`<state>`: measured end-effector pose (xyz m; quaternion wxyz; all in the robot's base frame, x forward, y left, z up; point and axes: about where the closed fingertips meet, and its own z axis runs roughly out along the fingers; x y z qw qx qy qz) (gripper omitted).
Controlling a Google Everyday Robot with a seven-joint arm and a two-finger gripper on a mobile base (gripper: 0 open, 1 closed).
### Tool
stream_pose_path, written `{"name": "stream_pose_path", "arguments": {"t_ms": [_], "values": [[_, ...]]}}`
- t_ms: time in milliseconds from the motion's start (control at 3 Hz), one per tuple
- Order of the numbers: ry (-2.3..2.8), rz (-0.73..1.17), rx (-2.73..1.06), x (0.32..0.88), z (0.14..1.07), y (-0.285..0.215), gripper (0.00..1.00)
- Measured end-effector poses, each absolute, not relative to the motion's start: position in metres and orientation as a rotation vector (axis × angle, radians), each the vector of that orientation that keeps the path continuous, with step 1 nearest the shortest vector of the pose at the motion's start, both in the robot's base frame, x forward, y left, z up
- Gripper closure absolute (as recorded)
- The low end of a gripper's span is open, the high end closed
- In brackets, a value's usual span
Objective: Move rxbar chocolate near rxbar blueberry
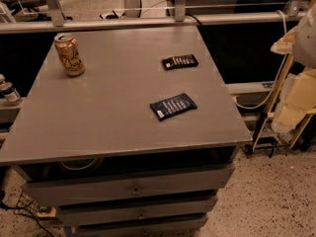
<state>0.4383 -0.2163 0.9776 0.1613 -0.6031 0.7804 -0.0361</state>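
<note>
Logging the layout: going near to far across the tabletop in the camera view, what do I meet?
First the blue snack bar → black snack bar. The can sits about level with the black bar, so it is left unranked. The gripper is in view at the right edge.

Grey drawer cabinet (pixel 163 177), speckled floor (pixel 276 201)

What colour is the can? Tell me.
The can is orange-gold, camera view; end effector in view at the right edge.

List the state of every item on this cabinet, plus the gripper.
rxbar chocolate: lying flat, not held.
rxbar blueberry: lying flat, apart from the chocolate bar, nearer the front edge.
can: upright, back left.
top drawer: seems slightly open.
gripper: open, at the right edge of the view.
</note>
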Motion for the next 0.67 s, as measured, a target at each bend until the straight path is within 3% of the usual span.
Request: {"name": "stream_pose_path", "arguments": {"t_ms": [333,667], "values": [[2.228,-0.103,-1.721,0.438,0.978,-0.216,0.0],[2.179,-0.032,-1.639,0.491,0.973,-0.222,0.0]]}}
